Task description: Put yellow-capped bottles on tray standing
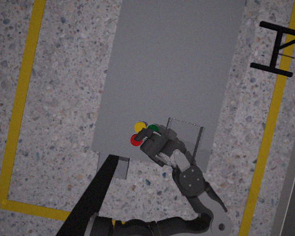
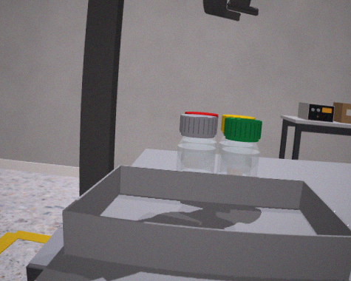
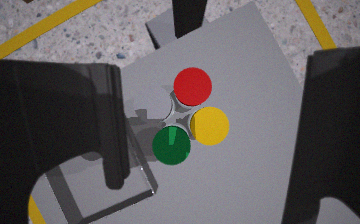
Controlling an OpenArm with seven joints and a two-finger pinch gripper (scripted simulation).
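Four clear bottles stand close together on the grey table (image 1: 170, 62) beside the tray. Their caps are yellow (image 1: 140, 127) (image 2: 236, 117) (image 3: 209, 125), green (image 1: 153, 127) (image 2: 243, 129) (image 3: 171, 145), red (image 1: 135, 140) (image 2: 201, 114) (image 3: 193, 86) and grey (image 2: 198, 126). The grey-capped one is hidden under my gripper in the top-down view. The grey tray (image 1: 184, 122) (image 2: 210, 188) (image 3: 147, 176) holds no bottle. My gripper (image 1: 149, 135) (image 2: 230, 7) (image 3: 195, 132) hangs high above the bottle cluster, fingers partly apart with nothing between them.
A black post (image 2: 99, 92) (image 1: 95, 189) rises at the table's near left corner. A side table (image 2: 321, 123) with a device and a cardboard box stands far off at the right. Yellow tape (image 1: 19, 102) marks the floor around the table.
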